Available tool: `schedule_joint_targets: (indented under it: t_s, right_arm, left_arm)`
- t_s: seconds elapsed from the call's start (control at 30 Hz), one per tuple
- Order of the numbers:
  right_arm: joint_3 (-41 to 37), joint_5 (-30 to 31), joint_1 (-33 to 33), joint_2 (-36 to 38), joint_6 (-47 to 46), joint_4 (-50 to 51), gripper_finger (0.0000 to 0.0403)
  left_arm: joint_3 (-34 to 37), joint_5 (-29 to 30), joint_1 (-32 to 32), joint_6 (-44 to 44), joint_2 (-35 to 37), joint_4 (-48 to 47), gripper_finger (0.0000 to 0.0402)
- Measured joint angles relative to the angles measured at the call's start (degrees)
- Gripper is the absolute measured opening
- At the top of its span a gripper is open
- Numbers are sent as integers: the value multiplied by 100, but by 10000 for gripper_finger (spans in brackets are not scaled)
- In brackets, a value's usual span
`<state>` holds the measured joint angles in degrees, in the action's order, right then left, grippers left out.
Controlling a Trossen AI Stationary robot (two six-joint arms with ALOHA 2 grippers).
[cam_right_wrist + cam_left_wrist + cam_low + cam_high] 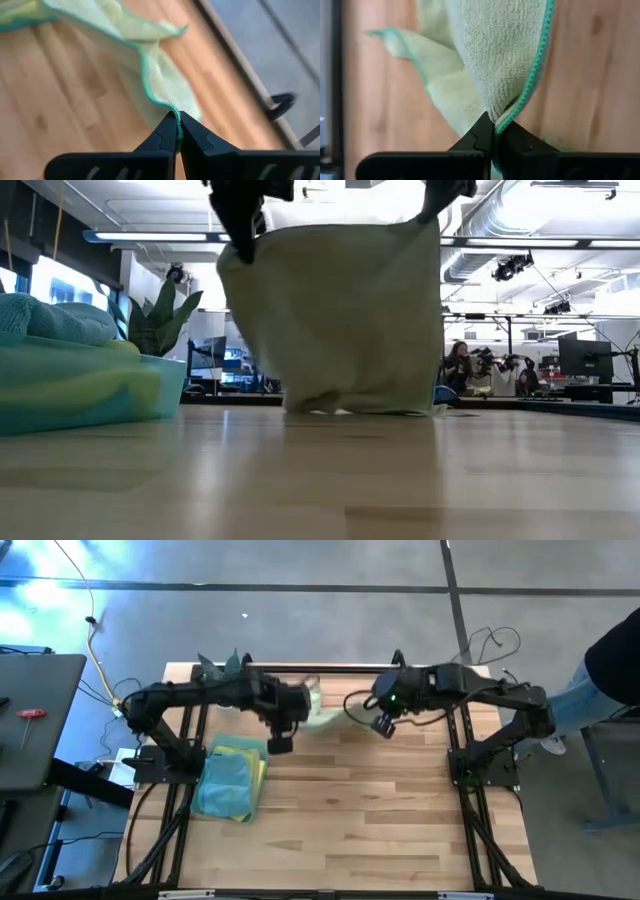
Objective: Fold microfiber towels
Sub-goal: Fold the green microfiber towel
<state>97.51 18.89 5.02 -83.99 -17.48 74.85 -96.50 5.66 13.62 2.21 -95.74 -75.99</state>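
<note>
A pale green microfiber towel with a teal hem hangs between my two grippers over the far middle of the table. In the low view the towel hangs like a curtain, and its lower edge rests on the wood. My left gripper is shut on its upper left corner. My right gripper is shut on its upper right corner. A stack of folded towels, teal, yellow and blue, lies at the table's left. My left gripper pinches the towel's upper left corner between its two fingertips, at the teal hem. The cloth is bunched there into more than one layer. The towel hangs below the fingers, its lower edge on the table. My right gripper pinches the towel's upper right corner between its two fingertips, right on the teal hemmed edge. The towel hangs down from the fingers. The top edge between the two grippers sags only a little.
The stack of towels sits close to the left of the hanging towel. A spiky green potted plant stands at the far left corner. Bare wood stretches over the table's near and right parts. A person's leg shows at the right.
</note>
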Motion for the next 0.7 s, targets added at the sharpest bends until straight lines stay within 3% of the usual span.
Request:
schedule_joint_targets:
  t_s: [0.2,0.37,0.7]
  right_arm:
    - [-699,-233,-485,-19,-308,-301,0]
    - [-832,11,-491,-10,-279,-308,0]
    - [138,649,-56,7,509,-275,0]
  left_arm:
    - [301,53,-632,-294,-4,380,5]
    - [102,404,-631,-307,-2,217,5]
    - [-952,1247,-223,684,0,-19,5]
